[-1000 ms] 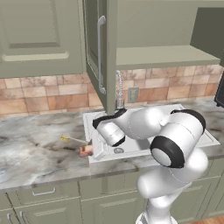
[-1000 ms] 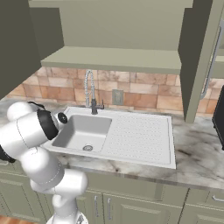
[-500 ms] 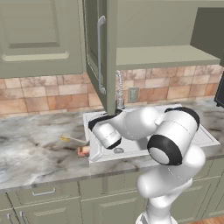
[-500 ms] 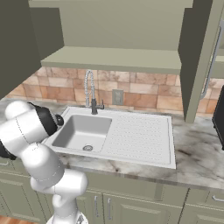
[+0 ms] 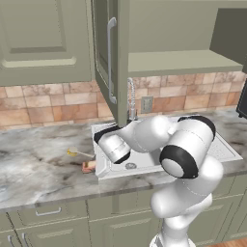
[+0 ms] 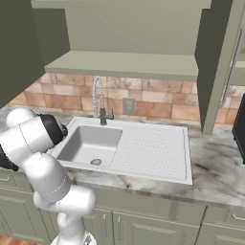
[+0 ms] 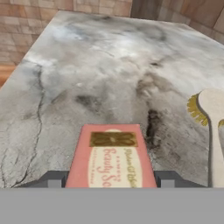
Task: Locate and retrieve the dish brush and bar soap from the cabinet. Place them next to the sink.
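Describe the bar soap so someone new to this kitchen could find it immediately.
Start at the white sink and move to the marble counter just off its left edge. The bar soap is held there between the end effector fingertips, a small pink-red block with a paler label and a gold emblem. The dish brush beside it is a thin pale stick with yellow bristles instead.

Bar soap (image 7: 111,157) apparently held beside dish brush (image 7: 214,127), above counter (image 7: 100,74).

You'll see grey marbled countertop (image 7: 109,78) stretching ahead of the tool, brick-tile backsplash (image 5: 43,103) beyond it, a wall outlet (image 6: 128,105) and grey-green drawers (image 5: 48,212) below the counter edge.
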